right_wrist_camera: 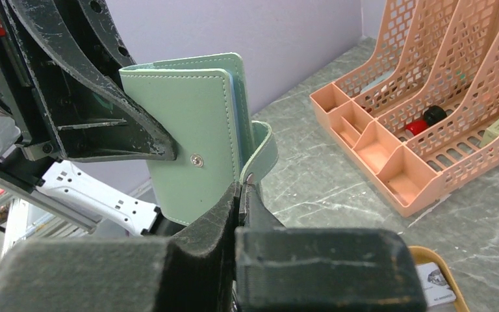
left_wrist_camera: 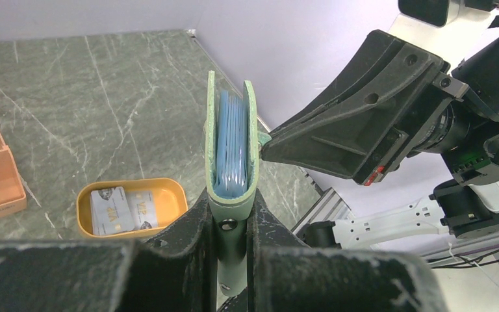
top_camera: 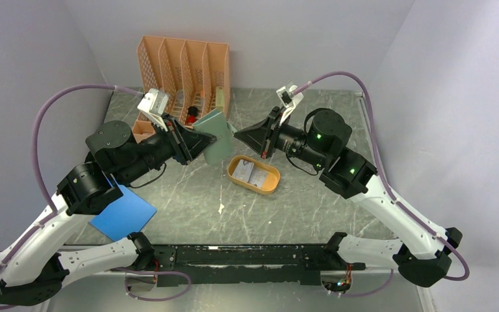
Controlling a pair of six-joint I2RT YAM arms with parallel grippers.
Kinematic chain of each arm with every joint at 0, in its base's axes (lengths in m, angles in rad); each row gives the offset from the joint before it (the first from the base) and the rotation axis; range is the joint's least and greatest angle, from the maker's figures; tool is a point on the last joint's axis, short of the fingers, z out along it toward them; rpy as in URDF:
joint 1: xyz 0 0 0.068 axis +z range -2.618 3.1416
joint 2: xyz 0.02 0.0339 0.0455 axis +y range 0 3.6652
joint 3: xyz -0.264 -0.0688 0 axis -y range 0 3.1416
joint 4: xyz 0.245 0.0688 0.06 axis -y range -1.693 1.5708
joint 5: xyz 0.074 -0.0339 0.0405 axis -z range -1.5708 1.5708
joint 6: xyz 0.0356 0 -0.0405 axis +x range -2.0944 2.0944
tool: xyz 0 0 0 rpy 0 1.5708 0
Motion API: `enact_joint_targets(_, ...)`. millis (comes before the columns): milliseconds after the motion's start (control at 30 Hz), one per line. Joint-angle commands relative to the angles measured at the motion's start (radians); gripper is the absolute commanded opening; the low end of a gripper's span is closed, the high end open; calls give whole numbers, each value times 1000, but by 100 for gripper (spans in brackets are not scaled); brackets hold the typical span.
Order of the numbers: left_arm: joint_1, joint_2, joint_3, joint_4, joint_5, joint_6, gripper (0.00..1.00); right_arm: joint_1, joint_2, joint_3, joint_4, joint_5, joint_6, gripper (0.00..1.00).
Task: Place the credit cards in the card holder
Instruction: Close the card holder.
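The card holder [top_camera: 219, 142] is a grey-green wallet held upright in the air between the two arms. My left gripper [top_camera: 198, 140] is shut on its spine end [left_wrist_camera: 232, 201], and its pale blue pockets [left_wrist_camera: 230, 140] show between the slightly parted covers. My right gripper [top_camera: 237, 136] is shut on the wallet's snap strap [right_wrist_camera: 263, 156], its fingertips meeting there [right_wrist_camera: 242, 188]. The wallet's outside [right_wrist_camera: 188, 123] faces the right wrist camera. Two grey-white credit cards [top_camera: 250, 171] lie in the orange oval tray [top_camera: 268, 186], also in the left wrist view [left_wrist_camera: 120, 209].
An orange file rack [top_camera: 185, 71] stands at the back left, with a red item in it [right_wrist_camera: 422, 121]. A bright blue flat sheet [top_camera: 123, 211] lies at the front left. The tray [left_wrist_camera: 130, 183] sits below the held wallet. A small white scrap [top_camera: 221, 208] lies mid-table.
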Motion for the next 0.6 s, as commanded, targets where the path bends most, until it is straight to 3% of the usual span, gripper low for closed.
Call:
enact_joint_targets(0,-6,-14,30,40,17,12,5,-7,-5,24,13,-14,-19,0)
enact_joint_targets(567,-5,16,56,35,-1,44,5,-7,39,125,-77,-217,-107,0)
